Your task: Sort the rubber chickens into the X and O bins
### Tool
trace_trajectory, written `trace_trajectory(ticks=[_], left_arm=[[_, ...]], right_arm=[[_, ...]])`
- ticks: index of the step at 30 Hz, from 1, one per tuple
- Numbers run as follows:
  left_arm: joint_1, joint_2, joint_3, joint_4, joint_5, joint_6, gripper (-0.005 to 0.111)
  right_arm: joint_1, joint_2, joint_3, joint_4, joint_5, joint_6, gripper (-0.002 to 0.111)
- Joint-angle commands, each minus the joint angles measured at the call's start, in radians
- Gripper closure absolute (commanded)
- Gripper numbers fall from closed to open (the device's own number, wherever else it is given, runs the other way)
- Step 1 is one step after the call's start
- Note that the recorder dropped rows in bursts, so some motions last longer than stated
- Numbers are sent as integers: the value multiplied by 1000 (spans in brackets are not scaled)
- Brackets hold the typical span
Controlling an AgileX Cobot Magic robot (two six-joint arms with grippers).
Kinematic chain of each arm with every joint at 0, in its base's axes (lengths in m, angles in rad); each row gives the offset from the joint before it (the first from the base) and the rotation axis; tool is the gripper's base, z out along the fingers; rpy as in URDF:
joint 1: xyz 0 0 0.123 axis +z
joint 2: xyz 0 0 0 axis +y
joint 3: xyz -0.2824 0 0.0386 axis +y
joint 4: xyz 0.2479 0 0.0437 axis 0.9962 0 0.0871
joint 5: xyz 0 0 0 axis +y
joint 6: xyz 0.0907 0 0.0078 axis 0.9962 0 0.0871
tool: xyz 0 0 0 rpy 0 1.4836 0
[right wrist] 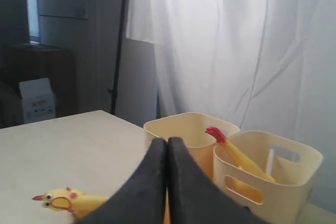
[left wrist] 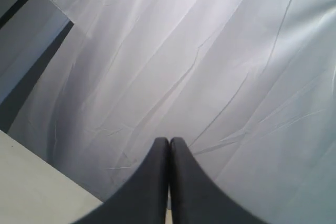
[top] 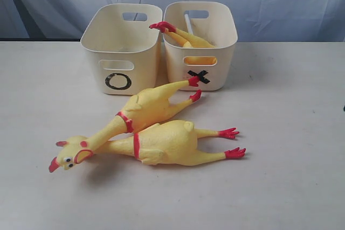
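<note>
With both arms' jaws sitting pressed together and empty, the upper rubber chicken (top: 146, 106) is overlapping the lower rubber chicken (top: 170, 143) on the tabletop (top: 291, 187), likely risking a double pickup.

Glossy rubber chickens (top: 161, 143), smooth plastic bins (top: 143, 76), seemingly matt table (top: 291, 176)

I count three rubber chickens (top: 146, 106), (top: 164, 144), (top: 190, 39); two cream bins, one O bin (top: 97, 36) and one X bin (top: 226, 41); two grippers, left gripper (left wrist: 169, 148) and right gripper (right wrist: 167, 145); one tabletop (top: 291, 176).
</note>
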Motion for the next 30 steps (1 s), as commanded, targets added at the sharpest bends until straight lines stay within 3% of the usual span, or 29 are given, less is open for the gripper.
trace_trajectory(ticks=[1,9,17,26,30], left_arm=[[-2,-5,-26,258,55,-188,107],[-2,48,-229,1069,63,-746,107],[-2,385,-403,1971,-318,-1372,107],[-2,665,-529,1971,-442,-1384,107],[-2,760,-583,1971,-476,-1351,100]], right_arm=[[-5,-40,13,-5,86,4,109],[-5,-57,13,-5,30,4,109],[-5,-57,13,-5,25,4,109],[-5,-57,13,-5,25,4,109],[-5,-57,13,-5,25,4,109]])
